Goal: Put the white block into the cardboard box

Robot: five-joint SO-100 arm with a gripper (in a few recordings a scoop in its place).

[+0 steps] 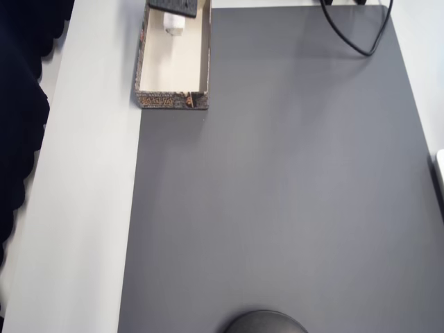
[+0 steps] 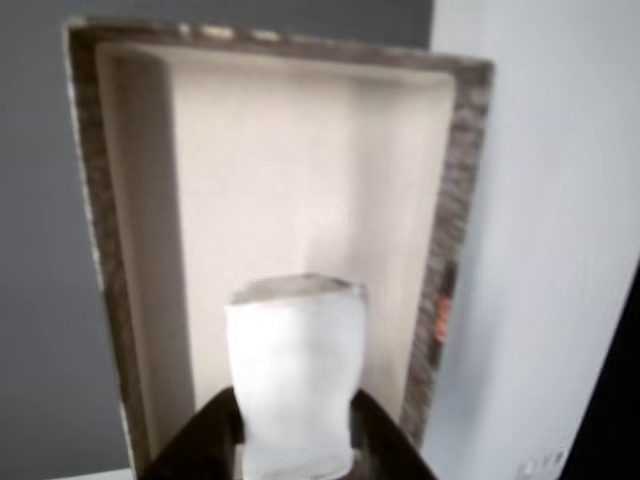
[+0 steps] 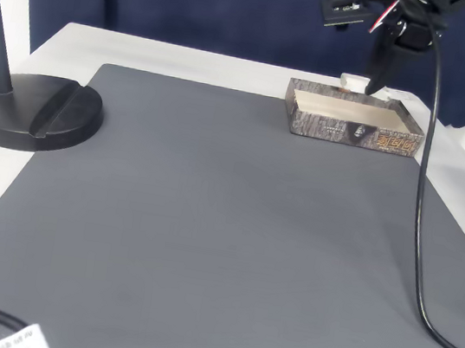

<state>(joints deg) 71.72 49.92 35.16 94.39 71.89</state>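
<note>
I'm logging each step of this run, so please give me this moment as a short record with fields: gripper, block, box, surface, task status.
gripper: gripper shut on the white block, above the box's far end in the fixed view
block: held between the fingers, over the box's cream interior, not yet released
box: cardboard box, open top, at the top-left corner of the mat in the overhead view
surface: grey mat on a white table
other: black stand base, black cable
task status: block over box, release pending
</note>
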